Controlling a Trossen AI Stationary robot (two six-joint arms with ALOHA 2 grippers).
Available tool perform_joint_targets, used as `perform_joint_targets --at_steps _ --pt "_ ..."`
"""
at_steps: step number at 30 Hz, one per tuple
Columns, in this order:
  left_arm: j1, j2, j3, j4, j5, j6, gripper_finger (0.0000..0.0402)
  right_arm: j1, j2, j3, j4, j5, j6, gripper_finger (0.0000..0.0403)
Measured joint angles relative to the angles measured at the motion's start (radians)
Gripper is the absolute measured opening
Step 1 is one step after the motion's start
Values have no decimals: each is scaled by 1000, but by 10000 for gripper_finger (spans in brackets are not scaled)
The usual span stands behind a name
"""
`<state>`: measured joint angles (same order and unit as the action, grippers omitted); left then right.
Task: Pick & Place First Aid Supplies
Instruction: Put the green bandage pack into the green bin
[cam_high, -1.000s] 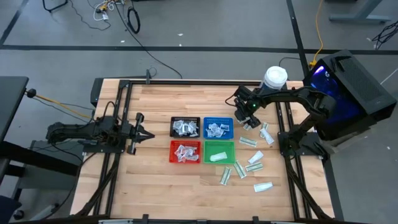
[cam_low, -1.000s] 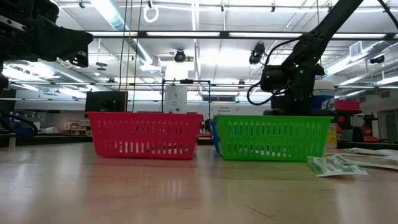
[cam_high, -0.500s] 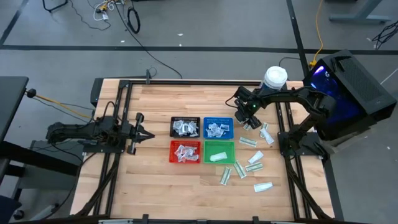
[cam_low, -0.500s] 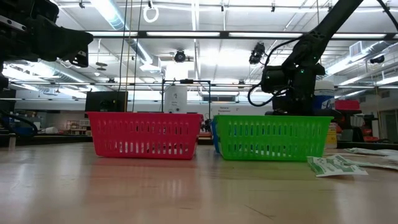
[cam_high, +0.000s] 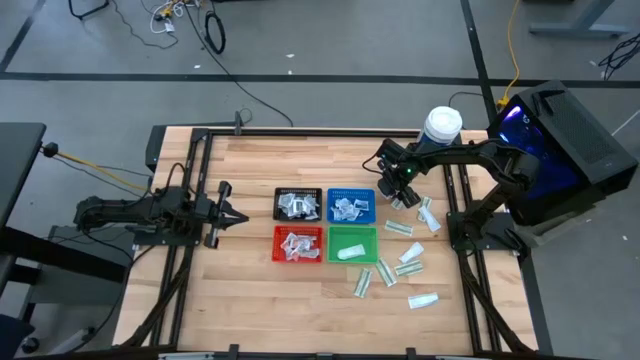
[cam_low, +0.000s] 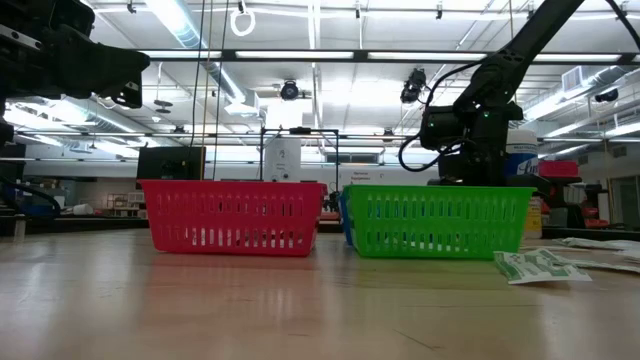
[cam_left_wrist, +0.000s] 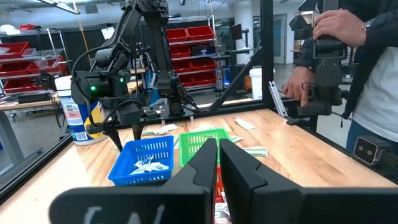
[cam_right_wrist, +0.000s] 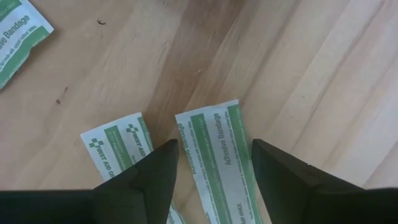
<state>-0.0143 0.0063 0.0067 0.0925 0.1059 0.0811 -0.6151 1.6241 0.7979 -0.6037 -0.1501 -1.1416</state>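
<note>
Several white-and-green packets lie flat on the wood to the right of the blue tray (cam_high: 351, 205) and green tray (cam_high: 352, 243); more packets fill the black tray (cam_high: 298, 204) and red tray (cam_high: 298, 244). My right gripper (cam_high: 404, 192) hangs open, pointing down over the far packets. In the right wrist view its fingers (cam_right_wrist: 214, 147) stand on either side of one bandage packet (cam_right_wrist: 221, 169), with a second packet (cam_right_wrist: 117, 147) just outside one finger. My left gripper (cam_high: 226, 213) is shut and waits at the table's left, level with the trays.
A big white jar (cam_high: 441, 125) stands at the far edge, close behind my right arm. Loose packets (cam_high: 408, 268) spread toward the near right. A person (cam_left_wrist: 351, 62) stands beyond the table's near edge. Bare wood lies between my left gripper and the trays.
</note>
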Motion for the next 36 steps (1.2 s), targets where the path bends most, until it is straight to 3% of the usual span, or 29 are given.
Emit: perform_joint_targets --at_steps 7,19,28,36 --pt "0 0 0 0 0 0 25 0 0 0 -6 0 0 201" --pt "0 0 0 0 0 0 25 0 0 -1 -14 -2 25 146" --pt "0 0 0 0 0 0 25 0 -12 -3 -17 2 60 142" --pt "0 0 0 0 0 0 25 10 -70 -4 -13 106 60 141"
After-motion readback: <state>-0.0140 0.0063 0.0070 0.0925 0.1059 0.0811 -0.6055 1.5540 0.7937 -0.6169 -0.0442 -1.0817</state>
